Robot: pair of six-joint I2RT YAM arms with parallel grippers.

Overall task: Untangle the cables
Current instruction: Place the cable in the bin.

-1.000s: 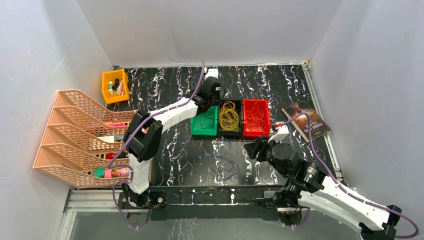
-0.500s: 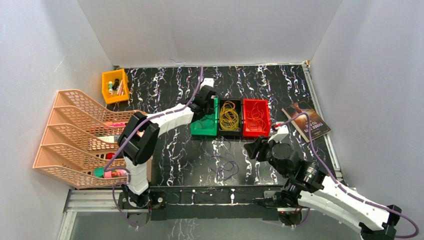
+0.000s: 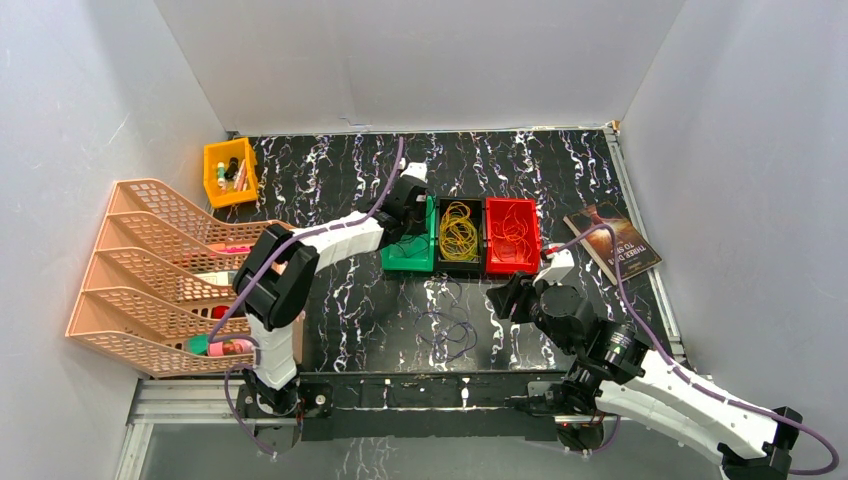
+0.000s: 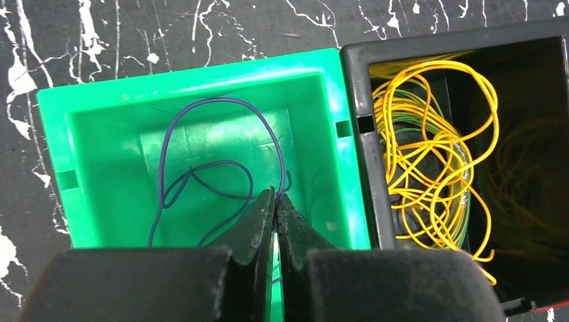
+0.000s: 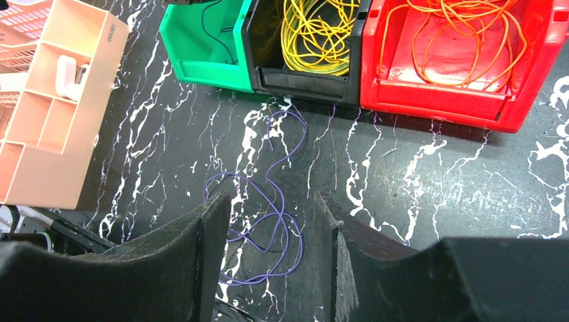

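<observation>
Here, one purple cable (image 4: pixel 221 163) lies coiled in the green bin (image 4: pixel 168 77). Yellow cables (image 4: pixel 423 161) fill the black bin (image 4: pixel 352 80) beside it, and orange cables (image 5: pixel 463 33) fill the red bin (image 5: pixel 436 107). More purple cables (image 5: pixel 268 221) sprawl loose on the table (image 5: pixel 436 188). The left gripper (image 4: pixel 274 201), jaws pressed together, hangs over the green bin. The right gripper (image 5: pixel 270 204) hovers, jaws apart, above the loose ones.

A robotics lab test cell is indicated. The black, white-veined counter (image 3: pixel 330 180) is closed in on the left, far and right sides by plain pale panels (image 3: pixel 420 60). A left arm (image 3: pixel 330 235) and a right arm (image 3: pixel 680 400) are bolted to a metal rail (image 3: pixel 420 390) at the near edge. A green bin (image 3: pixel 405 262), black bin (image 3: pixel 460 268) and red bin (image 3: pixel 512 268) of colour-sorted cables (image 3: pixel 459 232) are set in a row, with a peach mesh rack (image 3: pixel 130 270), a yellow bin (image 3: pixel 212 160) and a book (image 3: pixel 612 243) around them.
</observation>
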